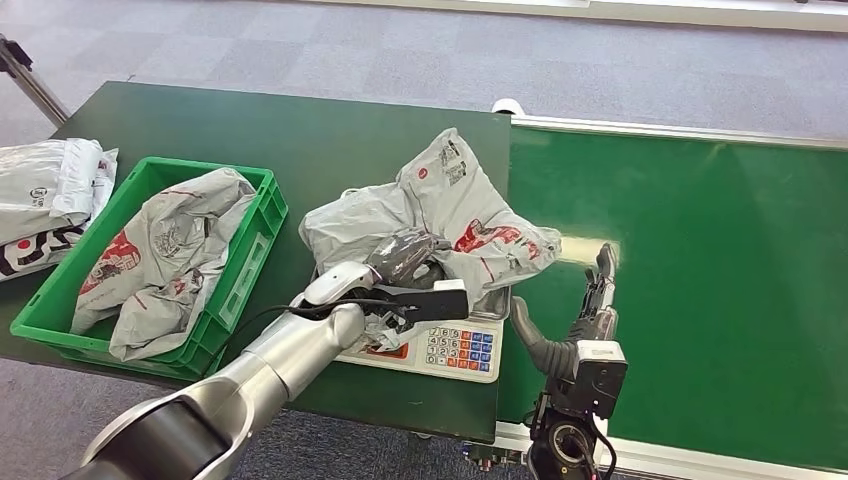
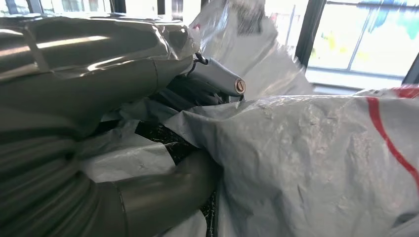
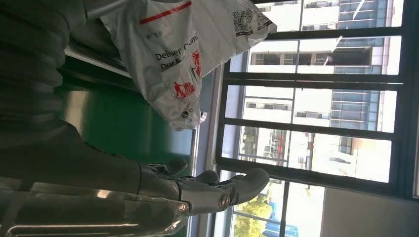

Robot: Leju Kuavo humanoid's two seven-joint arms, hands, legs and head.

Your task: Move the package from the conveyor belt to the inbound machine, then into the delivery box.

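At the centre of the head view, a crumpled grey package [image 1: 440,215] with red print lies on the inbound machine [image 1: 455,350], a scale whose keypad with blue and orange keys shows at the lower centre. The machine sits on a dark green table [image 1: 300,135] that fills the upper left and middle of the frame. The left hand [image 1: 400,262] comes in from the lower left on its silver arm and rests on the near edge of the package, its dark fingers curled into the plastic; the left wrist view shows the fingers [image 2: 217,81] buried among grey folds of the bag [image 2: 316,158], so the hand seems to grip it, though the wrapping hides the exact hold.

To the right of the machine the conveyor belt [image 1: 700,280] spreads as a bright green surface over the right half of the frame. The right hand [image 1: 600,290] hovers above its left edge, fingers stretched out straight and holding nothing; in the right wrist view the fingers [image 3: 232,185] lie extended side by side, with the package [image 3: 183,54] hanging across the upper part of that frame.

At the left of the head view stands the delivery box [image 1: 240,280], a green crate, with another grey parcel [image 1: 165,255] inside it. More grey parcels [image 1: 50,200] lie at the far left edge
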